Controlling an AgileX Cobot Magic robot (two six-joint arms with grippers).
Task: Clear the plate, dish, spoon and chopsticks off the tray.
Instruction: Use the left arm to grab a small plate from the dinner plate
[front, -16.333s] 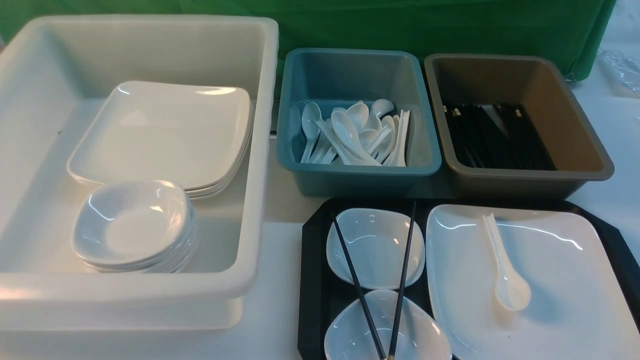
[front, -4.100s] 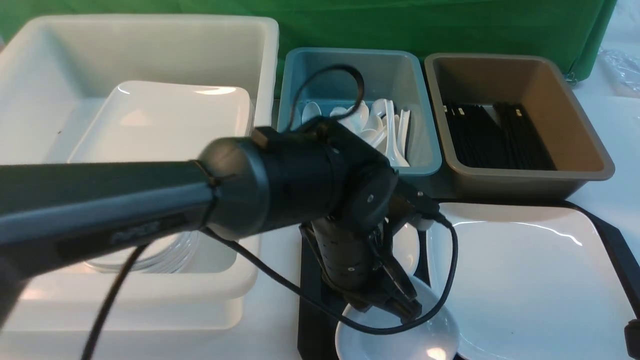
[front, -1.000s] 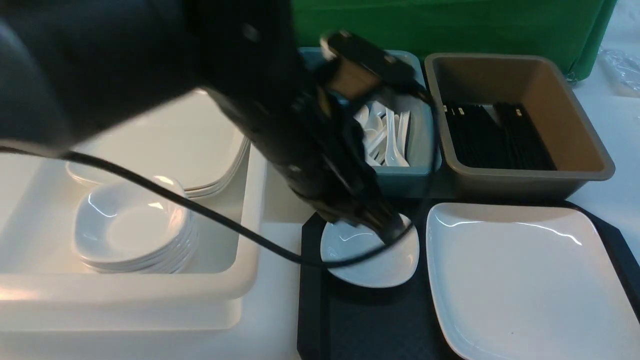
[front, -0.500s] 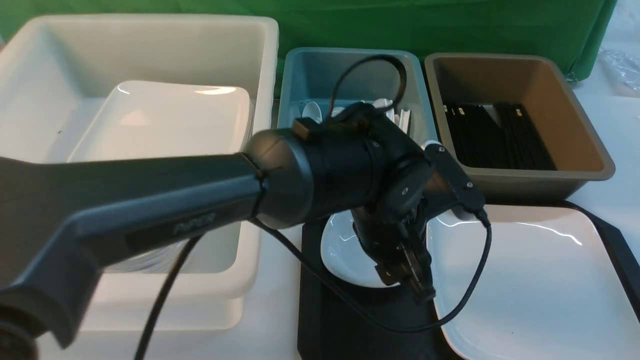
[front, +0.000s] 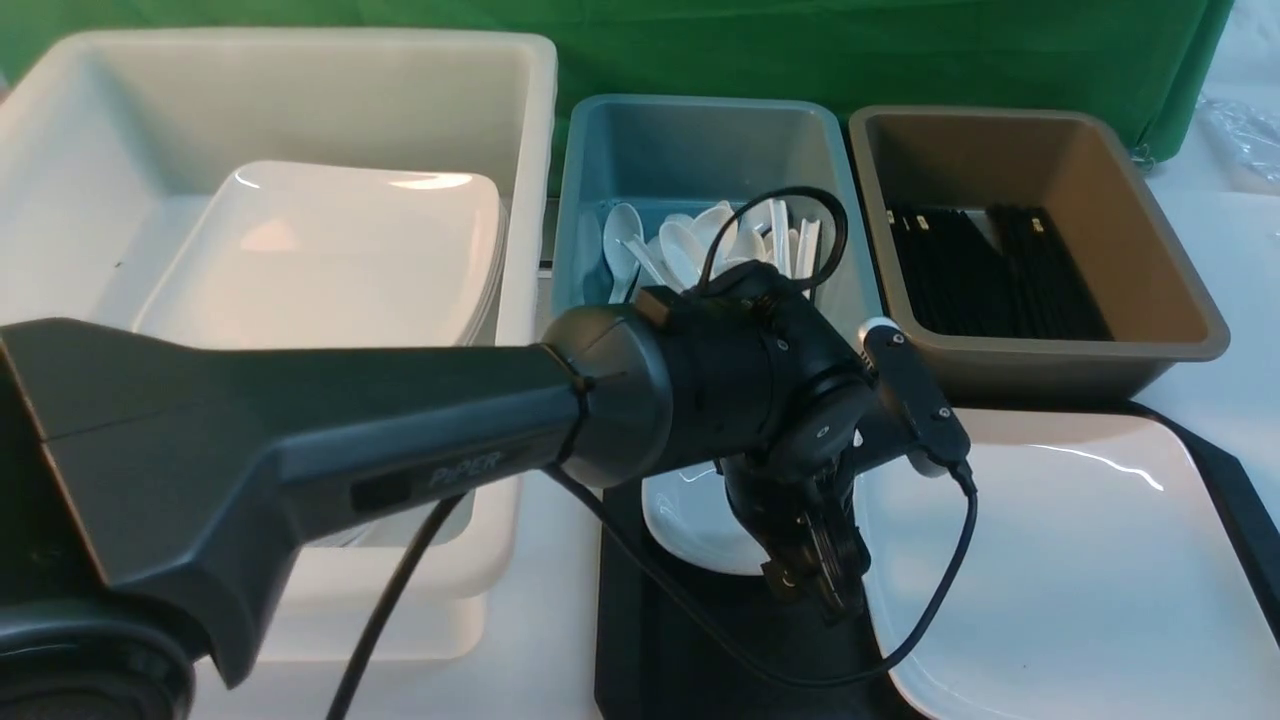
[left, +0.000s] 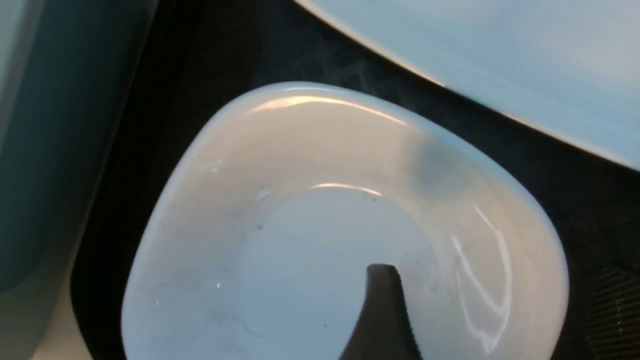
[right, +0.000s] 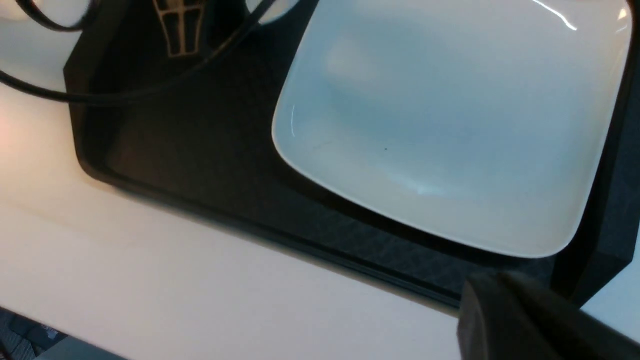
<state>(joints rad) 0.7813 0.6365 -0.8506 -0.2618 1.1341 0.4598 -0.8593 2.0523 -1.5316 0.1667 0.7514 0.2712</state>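
Note:
The large white plate lies on the right half of the black tray. One small white bowl sits on the tray's far left part. My left gripper is open over the bowl's right edge. In the left wrist view one of its fingers is inside the bowl and the other is outside the rim. My right gripper is shut and empty, near the tray's front edge beside the plate. No spoon or chopsticks lie on the tray.
A deep white bin at the left holds stacked plates. A teal bin holds white spoons. A brown bin holds black chopsticks. My left arm crosses the front of the white bin.
The spoon, the chopsticks and the nearer bowl have left the tray since the earliest frame. In the last half second my left gripper has sunk a little at the bowl's right edge.

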